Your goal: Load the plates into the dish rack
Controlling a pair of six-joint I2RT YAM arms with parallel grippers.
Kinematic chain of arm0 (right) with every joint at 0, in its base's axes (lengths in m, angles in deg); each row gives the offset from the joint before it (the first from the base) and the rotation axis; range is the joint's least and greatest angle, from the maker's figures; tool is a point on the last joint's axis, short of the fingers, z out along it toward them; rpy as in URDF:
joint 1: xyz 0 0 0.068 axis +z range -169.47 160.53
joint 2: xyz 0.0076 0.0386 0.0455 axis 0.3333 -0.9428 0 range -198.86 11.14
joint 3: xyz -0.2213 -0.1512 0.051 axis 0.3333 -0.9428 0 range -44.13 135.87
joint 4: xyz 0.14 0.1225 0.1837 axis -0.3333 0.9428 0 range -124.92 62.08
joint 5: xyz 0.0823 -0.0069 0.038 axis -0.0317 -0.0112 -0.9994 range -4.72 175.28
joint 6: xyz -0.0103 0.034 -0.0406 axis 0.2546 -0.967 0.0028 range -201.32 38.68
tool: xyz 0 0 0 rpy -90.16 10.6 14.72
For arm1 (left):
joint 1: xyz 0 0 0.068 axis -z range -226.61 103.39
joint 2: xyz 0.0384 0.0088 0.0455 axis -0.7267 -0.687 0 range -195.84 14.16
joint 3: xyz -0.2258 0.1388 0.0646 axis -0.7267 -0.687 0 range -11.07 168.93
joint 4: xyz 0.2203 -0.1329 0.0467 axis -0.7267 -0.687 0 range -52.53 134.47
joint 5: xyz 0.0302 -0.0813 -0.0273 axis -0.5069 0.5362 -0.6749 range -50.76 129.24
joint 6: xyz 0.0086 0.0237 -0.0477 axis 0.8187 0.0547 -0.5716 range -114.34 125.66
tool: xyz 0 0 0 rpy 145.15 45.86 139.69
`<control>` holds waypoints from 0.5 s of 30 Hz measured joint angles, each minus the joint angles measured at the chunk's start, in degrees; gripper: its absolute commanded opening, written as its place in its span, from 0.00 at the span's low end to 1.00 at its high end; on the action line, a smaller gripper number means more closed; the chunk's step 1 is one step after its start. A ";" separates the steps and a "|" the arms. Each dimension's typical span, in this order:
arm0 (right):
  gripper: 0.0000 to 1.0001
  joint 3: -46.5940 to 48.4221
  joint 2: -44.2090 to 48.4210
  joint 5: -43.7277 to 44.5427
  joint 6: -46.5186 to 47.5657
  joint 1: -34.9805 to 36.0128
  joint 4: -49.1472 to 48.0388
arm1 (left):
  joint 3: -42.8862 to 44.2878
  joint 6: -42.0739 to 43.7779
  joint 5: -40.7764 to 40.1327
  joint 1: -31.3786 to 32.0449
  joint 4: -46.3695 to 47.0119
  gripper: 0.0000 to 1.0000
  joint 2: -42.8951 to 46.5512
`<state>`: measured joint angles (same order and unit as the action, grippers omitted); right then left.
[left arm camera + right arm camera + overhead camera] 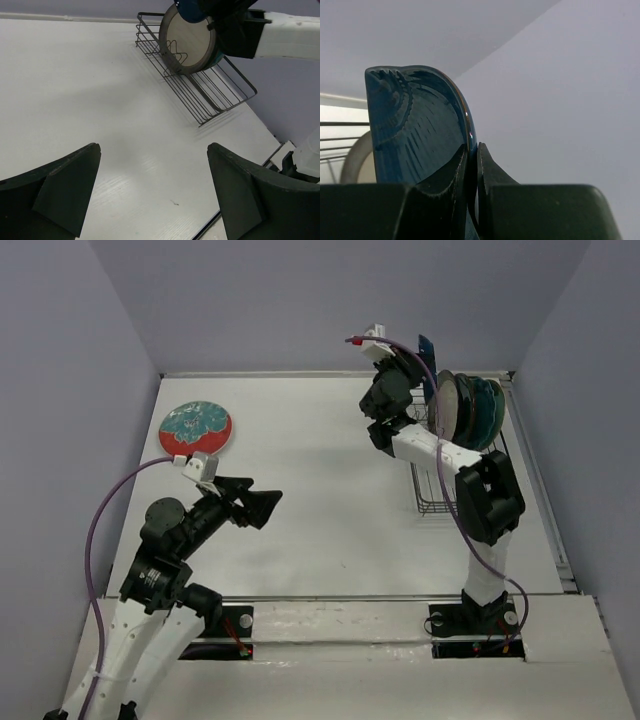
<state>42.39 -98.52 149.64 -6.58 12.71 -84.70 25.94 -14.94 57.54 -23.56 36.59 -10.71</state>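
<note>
Right wrist view: the dark teal plate [415, 125] stands on edge, its rim pinched between the two fingers of the right end effector [472, 155]. The fingers are clamped tight on the plate with only its thickness between them, and the plate rises above them against the wall. In the top external view this plate is held in the air just beside the far left corner of the dish rack [435, 495]. Several plates [468, 410] already stand upright in the rack's far part, faces turned toward the left arm, with the cream-faced one outermost. The held plate looks roughly parallel to them, so the coming move is probably a short lowering into a free slot on that side. The exact prong gap is hidden behind the arm. The rack's bare wires run back toward the arm bases. The right arm is clearly the nearer one. Out on the table [320, 460], a red-rimmed plate [196, 429] lies flat at the far left, not yet loaded. The left end effector [255, 505] hovers near it, fingers spread wide and holding nothing.
</note>
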 measured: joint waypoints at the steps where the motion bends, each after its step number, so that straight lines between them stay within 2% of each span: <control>1: 0.07 0.79 -2.05 0.07 4.61 -0.33 -3.91 | 0.00 0.00 -0.39 0.76 -0.15 0.99 0.33; 4: 0.07 1.07 -5.18 0.68 11.02 -0.79 -9.16 | 0.00 0.00 -1.31 2.43 -0.50 0.99 1.18; 6: 0.07 0.96 -5.75 1.70 11.93 -1.60 -9.79 | 0.00 0.00 -2.10 3.45 -0.81 0.99 1.55; 15: 0.07 -7.02 -3.17 0.94 -0.22 -5.49 -8.02 | 0.00 0.00 -4.46 6.97 -2.32 0.99 1.79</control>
<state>35.37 -101.69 150.58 -6.80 7.23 -92.72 25.94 -14.94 53.08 -16.59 34.28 -8.91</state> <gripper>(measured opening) 0.122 0.990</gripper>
